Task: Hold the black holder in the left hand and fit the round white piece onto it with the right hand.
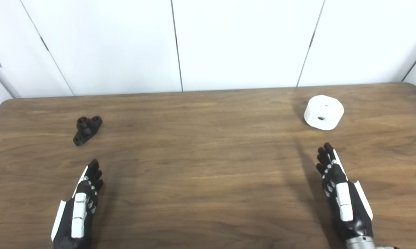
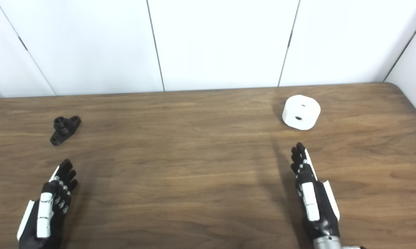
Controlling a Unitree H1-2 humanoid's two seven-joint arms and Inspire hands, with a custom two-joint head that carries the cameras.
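Observation:
The black holder (image 1: 87, 130) lies on the wooden table (image 1: 208, 166) at the far left, a small bracket with a raised stub in its middle. The round white piece (image 1: 324, 112) sits at the far right, tilted so that a hole shows in its face. My left hand (image 1: 80, 204) hovers at the near left, open, fingers stretched toward the holder and a short way in front of it. My right hand (image 1: 339, 190) is open at the near right, fingertips pointing at the white piece with a gap between them. Neither hand holds anything.
White wall panels (image 1: 208, 45) stand directly behind the table's far edge. The table's rounded far right corner (image 2: 391, 84) lies close to the white piece. Bare wood spans the stretch between the two hands.

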